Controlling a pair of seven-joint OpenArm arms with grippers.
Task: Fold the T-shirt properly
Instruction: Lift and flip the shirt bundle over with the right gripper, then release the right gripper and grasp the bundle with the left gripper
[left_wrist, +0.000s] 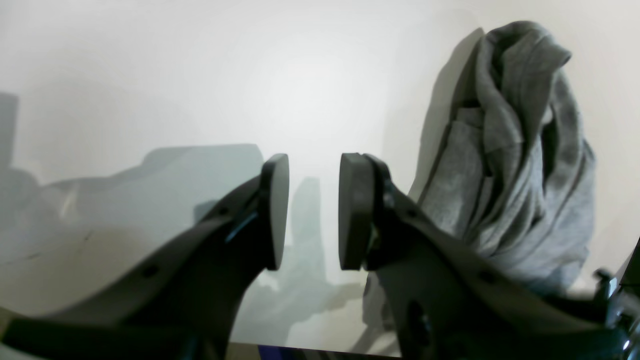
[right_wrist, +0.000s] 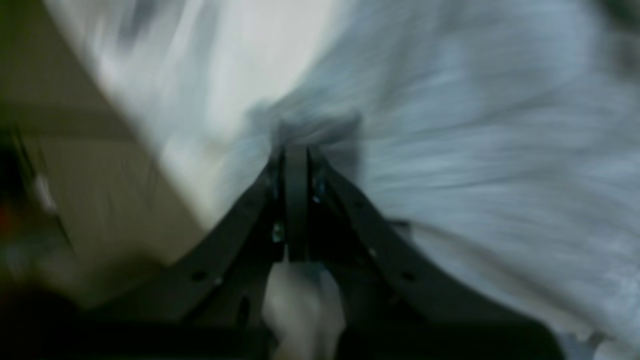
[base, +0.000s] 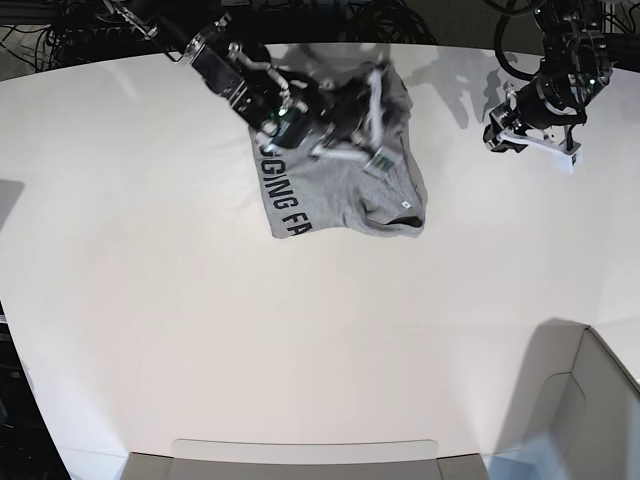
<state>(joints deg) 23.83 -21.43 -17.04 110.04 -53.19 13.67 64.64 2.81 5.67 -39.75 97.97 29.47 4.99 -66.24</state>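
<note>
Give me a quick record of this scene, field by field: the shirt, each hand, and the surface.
garment: T-shirt, grey, crumpled, black lettering partly showing, near the far edge
surface: white table
right hand: shut, above the T-shirt; wrist view is motion-blurred
left hand: open, nothing between its pads, apart from the T-shirt
fold state: not yet folded; the fabric is bunched, not laid flat
</note>
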